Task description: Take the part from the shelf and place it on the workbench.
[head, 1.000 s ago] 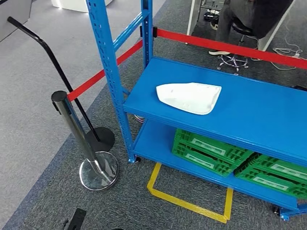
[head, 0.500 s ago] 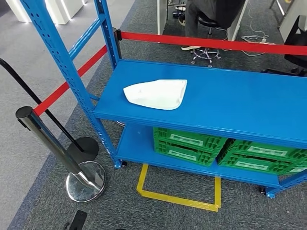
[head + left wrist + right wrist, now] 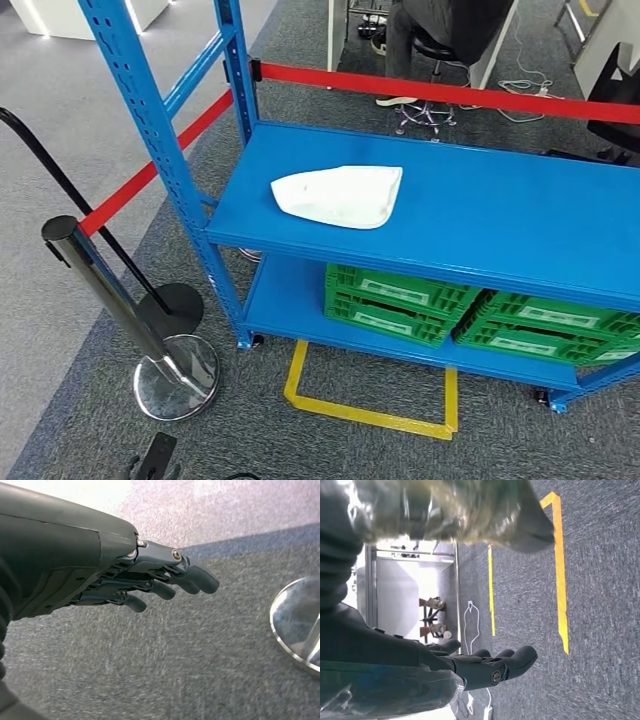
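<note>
Well, the white part (image 3: 338, 196) lies flat on the blue shelf (image 3: 483, 215), toward its left end (green crates (image 3: 392, 302) below); left hand (image 3: 158, 580) and right hand (image 3: 486, 665) hang empty, fingers seemingly loose.

No text, label, brand, number or sign could be read in any view. Pale panels were seen on the sides of the green crates (image 3: 396, 301) on the lower level of the blue shelf (image 3: 483, 215), but nothing on them could be made out. The yellow floor tape (image 3: 370, 413) formed plain lines without lettering, and the red barrier belt (image 3: 445, 94) was unmarked.
</note>
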Motion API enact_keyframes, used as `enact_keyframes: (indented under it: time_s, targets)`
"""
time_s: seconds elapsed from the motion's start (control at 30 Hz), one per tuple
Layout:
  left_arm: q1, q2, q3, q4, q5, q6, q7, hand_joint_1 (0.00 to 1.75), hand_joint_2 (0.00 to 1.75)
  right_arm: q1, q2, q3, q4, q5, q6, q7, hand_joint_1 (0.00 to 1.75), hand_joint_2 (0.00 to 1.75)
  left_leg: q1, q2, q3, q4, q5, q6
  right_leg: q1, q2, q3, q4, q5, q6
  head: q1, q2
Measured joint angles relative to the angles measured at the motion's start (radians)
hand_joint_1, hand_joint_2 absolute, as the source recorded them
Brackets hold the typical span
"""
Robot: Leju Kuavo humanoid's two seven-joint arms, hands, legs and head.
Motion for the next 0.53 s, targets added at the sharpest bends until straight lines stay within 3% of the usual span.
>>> enact_keyframes:
  time_s: [0.03, 0.1, 0.13, 0.2, 0.3, 0.37, 0.43, 0.5, 0.53]
  targets:
    - [-0.001, 0.003, -0.013, -0.007, 0.018, -0.003, 0.006, 0.0, 0.0, 0.006, -0.004, 0.013, 0.0, -0.02, 0.0, -0.006, 0.0, 1.75, -0.001, 0.0, 0.002, 0.001, -0.002, -0.003, 0.0, -0.004, 0.038, -0.075, 0.029, -0.001, 0.0, 0.0]
    - [-0.001, 0.014, -0.043, -0.021, 0.06, -0.01, 0.018, 0.0, 0.0, 0.016, -0.011, 0.043, 0.0, -0.063, 0.001, -0.019, 0.0, 1.75, -0.008, 0.0, -0.001, 0.009, -0.007, 0.0, -0.003, -0.009, 0.095, -0.183, 0.062, -0.004, -0.001, 0.0]
    - [-0.001, 0.019, -0.06, -0.027, 0.081, -0.014, 0.026, 0.0, 0.0, 0.021, -0.013, 0.059, 0.0, -0.086, 0.002, -0.026, 0.0, 1.75, -0.012, 0.0, -0.003, 0.012, -0.008, 0.004, -0.003, -0.01, 0.104, -0.201, 0.062, -0.005, -0.003, 0.0]
    - [0.001, 0.028, -0.094, -0.036, 0.122, -0.022, 0.038, 0.0, 0.0, 0.03, -0.02, 0.092, 0.0, -0.131, 0.003, -0.039, 0.0, 1.75, -0.014, 0.001, -0.006, 0.014, -0.006, 0.012, -0.001, -0.008, 0.105, -0.204, 0.062, -0.009, -0.007, 0.0]
    - [0.011, 0.038, -0.147, -0.044, 0.181, -0.032, 0.058, 0.0, 0.0, 0.041, -0.034, 0.142, -0.001, -0.195, 0.003, -0.058, 0.0, 1.75, -0.01, 0.001, -0.005, 0.009, -0.003, 0.008, 0.004, -0.008, 0.105, -0.203, 0.061, -0.016, -0.007, 0.0]
    - [0.017, 0.045, -0.181, -0.05, 0.221, -0.039, 0.07, 0.0, 0.0, 0.044, -0.045, 0.176, -0.003, -0.237, 0.004, -0.07, 0.0, 0.87, -0.007, 0.001, -0.004, 0.006, -0.001, -0.002, 0.007, -0.009, 0.104, -0.203, 0.06, -0.02, -0.007, 0.0]
    - [0.025, 0.051, -0.214, -0.055, 0.259, -0.046, 0.083, 0.0, 0.0, 0.047, -0.056, 0.209, -0.005, -0.277, 0.004, -0.082, 0.0, 0.87, -0.005, 0.001, -0.003, 0.004, -0.001, -0.013, 0.009, -0.009, 0.104, -0.202, 0.06, -0.022, -0.007, 0.0]
    - [0.033, 0.057, -0.248, -0.06, 0.296, -0.052, 0.095, 0.0, 0.0, 0.051, -0.067, 0.242, -0.01, -0.319, 0.004, -0.094, 0.0, 1.75, -0.003, 0.001, -0.003, 0.004, -0.001, -0.02, 0.01, -0.009, 0.104, -0.202, 0.06, -0.024, -0.007, 0.0]
    - [0.035, 0.058, -0.257, -0.061, 0.306, -0.054, 0.098, 0.0, 0.0, 0.052, -0.069, 0.25, -0.012, -0.329, 0.004, -0.097, 0.0, 1.75, -0.003, 0.001, -0.003, 0.004, -0.001, -0.021, 0.01, -0.009, 0.104, -0.202, 0.06, -0.025, -0.007, 0.0]
